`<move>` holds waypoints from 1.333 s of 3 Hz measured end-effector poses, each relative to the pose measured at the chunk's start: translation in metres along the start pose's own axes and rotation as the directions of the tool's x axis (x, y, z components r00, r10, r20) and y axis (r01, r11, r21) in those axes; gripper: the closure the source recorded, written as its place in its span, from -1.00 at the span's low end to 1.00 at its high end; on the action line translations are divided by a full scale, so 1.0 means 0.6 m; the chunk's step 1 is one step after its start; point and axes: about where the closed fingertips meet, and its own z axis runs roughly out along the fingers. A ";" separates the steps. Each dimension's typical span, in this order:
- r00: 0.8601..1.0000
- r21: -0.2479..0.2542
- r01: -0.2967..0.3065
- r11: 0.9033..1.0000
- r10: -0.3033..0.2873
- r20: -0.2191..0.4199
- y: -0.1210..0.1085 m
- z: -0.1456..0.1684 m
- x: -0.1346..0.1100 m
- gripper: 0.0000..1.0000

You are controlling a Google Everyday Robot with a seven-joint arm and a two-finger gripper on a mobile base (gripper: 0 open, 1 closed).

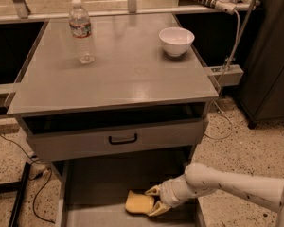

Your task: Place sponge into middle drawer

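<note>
The pale yellow sponge lies low over the floor of the open middle drawer, near its front centre. My gripper reaches in from the right on a white arm. Its two fingers straddle the sponge's right end, one finger above and one below, closed on it. The sponge's right end is hidden between the fingers. I cannot tell whether the sponge touches the drawer floor.
Above the open drawer is a grey drawer front with a black handle, slightly pulled out. On the cabinet top stand a water bottle and a white bowl. Cables lie on the floor left; a dark cabinet stands right.
</note>
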 end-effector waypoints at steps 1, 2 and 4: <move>1.000 -0.006 0.000 1.000 0.000 -0.001 0.002 0.003 0.001 0.64; 1.000 -0.006 0.000 1.000 0.000 -0.001 0.002 0.003 0.001 0.18; 1.000 -0.007 0.000 1.000 0.000 0.000 0.002 0.003 0.001 -0.76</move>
